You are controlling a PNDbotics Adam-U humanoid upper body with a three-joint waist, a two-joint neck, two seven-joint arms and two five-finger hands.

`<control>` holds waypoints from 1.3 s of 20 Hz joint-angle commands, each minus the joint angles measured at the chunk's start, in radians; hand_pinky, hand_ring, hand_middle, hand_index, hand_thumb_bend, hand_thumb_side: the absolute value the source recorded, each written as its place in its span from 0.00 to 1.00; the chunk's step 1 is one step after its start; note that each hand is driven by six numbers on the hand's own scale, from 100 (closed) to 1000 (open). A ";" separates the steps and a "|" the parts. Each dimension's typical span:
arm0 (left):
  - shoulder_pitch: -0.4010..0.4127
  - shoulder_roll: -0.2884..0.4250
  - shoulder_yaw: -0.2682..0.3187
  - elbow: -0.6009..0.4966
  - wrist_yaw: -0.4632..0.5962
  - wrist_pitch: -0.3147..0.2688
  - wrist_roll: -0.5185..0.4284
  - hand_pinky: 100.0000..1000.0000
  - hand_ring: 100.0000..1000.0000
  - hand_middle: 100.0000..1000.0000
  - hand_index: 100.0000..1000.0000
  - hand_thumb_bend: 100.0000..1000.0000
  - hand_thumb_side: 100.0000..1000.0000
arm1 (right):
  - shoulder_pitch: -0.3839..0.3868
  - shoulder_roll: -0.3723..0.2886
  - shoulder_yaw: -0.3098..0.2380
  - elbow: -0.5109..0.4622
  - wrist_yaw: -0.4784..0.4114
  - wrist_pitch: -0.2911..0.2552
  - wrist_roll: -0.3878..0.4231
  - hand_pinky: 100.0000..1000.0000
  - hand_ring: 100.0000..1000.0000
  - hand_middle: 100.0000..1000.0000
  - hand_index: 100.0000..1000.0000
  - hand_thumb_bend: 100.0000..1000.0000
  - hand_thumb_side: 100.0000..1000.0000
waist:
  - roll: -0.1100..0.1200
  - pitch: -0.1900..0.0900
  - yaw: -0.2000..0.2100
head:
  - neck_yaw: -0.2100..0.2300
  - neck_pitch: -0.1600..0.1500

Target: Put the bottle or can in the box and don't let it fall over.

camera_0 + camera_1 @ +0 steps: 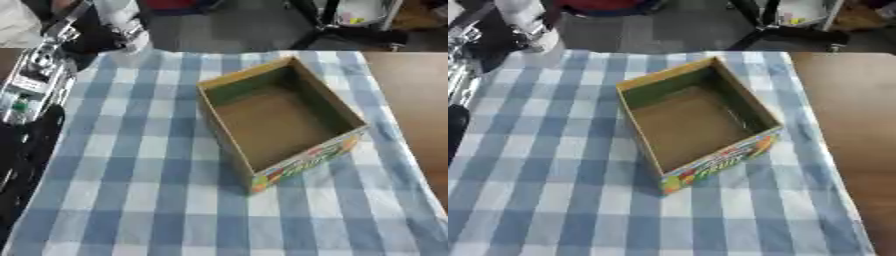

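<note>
An open cardboard box [280, 117] with a colourful fruit print on its near wall stands empty and askew in the middle of the blue-and-white checked cloth [131, 200]. A pale bottle [125, 25] is held in the air over the cloth's far left corner, well clear of the box. My left hand [92, 37], black, is at the bottle with dark fingers curled round its side. Its silver forearm [35, 75] runs up along the left edge. The bottle's top is cut off by the upper edge. My right hand shows in no view.
Bare brown table [416, 100] lies to the right of the cloth. Beyond the far edge are a dark floor and chair legs [789, 30]. Black parts of my left arm [26, 150] overlap the cloth's left edge.
</note>
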 commanded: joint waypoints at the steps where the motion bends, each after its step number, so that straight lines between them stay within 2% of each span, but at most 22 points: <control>1: -0.049 -0.042 -0.026 -0.013 -0.013 0.011 -0.014 1.00 0.79 0.84 0.48 0.00 0.14 | -0.020 -0.038 0.001 -0.025 -0.021 0.005 0.007 0.82 0.97 1.00 1.00 0.00 0.68 | 0.003 -0.021 -0.013 | 0.018 -0.011; 6: -0.097 -0.145 -0.043 0.037 -0.045 0.033 -0.031 1.00 0.80 0.84 0.50 0.00 0.16 | -0.049 -0.041 0.010 -0.028 -0.040 0.012 0.016 0.82 0.97 1.00 1.00 0.00 0.68 | 0.011 -0.013 -0.052 | 0.055 -0.024; 11: -0.101 -0.218 -0.046 0.074 -0.086 0.055 -0.092 1.00 0.81 0.86 0.56 0.00 0.17 | -0.082 -0.039 0.018 -0.032 -0.056 0.018 0.025 0.82 0.97 1.00 1.00 0.00 0.67 | 0.018 0.005 -0.099 | 0.093 -0.039; 14: -0.096 -0.237 -0.047 0.092 -0.112 0.027 -0.129 1.00 0.82 0.87 0.65 0.00 0.21 | -0.093 -0.039 0.018 -0.034 -0.061 0.019 0.025 0.82 0.97 1.00 1.00 0.00 0.67 | 0.024 0.013 -0.117 | 0.102 -0.048; 16: -0.093 -0.240 -0.047 0.105 -0.138 -0.008 -0.149 1.00 0.83 0.89 0.72 0.00 0.29 | -0.097 -0.038 0.018 -0.034 -0.062 0.021 0.025 0.82 0.97 1.00 1.00 0.00 0.68 | 0.029 0.016 -0.123 | 0.103 -0.049; 19: -0.093 -0.237 -0.048 0.120 -0.202 -0.086 -0.182 1.00 0.85 0.93 1.00 0.30 0.52 | -0.100 -0.038 0.016 -0.033 -0.061 0.025 0.024 0.82 0.97 1.00 1.00 0.00 0.68 | 0.036 0.018 -0.124 | 0.101 -0.050; 22: -0.092 -0.232 -0.046 0.147 -0.313 -0.169 -0.217 1.00 0.86 0.94 1.00 0.40 0.61 | -0.103 -0.039 0.014 -0.034 -0.061 0.028 0.022 0.82 0.97 1.00 1.00 0.00 0.68 | 0.041 0.017 -0.122 | 0.099 -0.047; 23: -0.091 -0.231 -0.042 0.157 -0.348 -0.192 -0.224 1.00 0.86 0.94 1.00 0.47 0.67 | -0.102 -0.040 0.014 -0.034 -0.061 0.029 0.022 0.82 0.97 1.00 1.00 0.00 0.68 | 0.042 0.016 -0.122 | 0.097 -0.046; 26: -0.087 -0.231 -0.032 0.182 -0.415 -0.240 -0.227 1.00 0.86 0.94 1.00 0.44 0.67 | -0.099 -0.041 0.012 -0.033 -0.059 0.030 0.020 0.82 0.97 1.00 1.00 0.00 0.68 | 0.043 0.015 -0.118 | 0.094 -0.043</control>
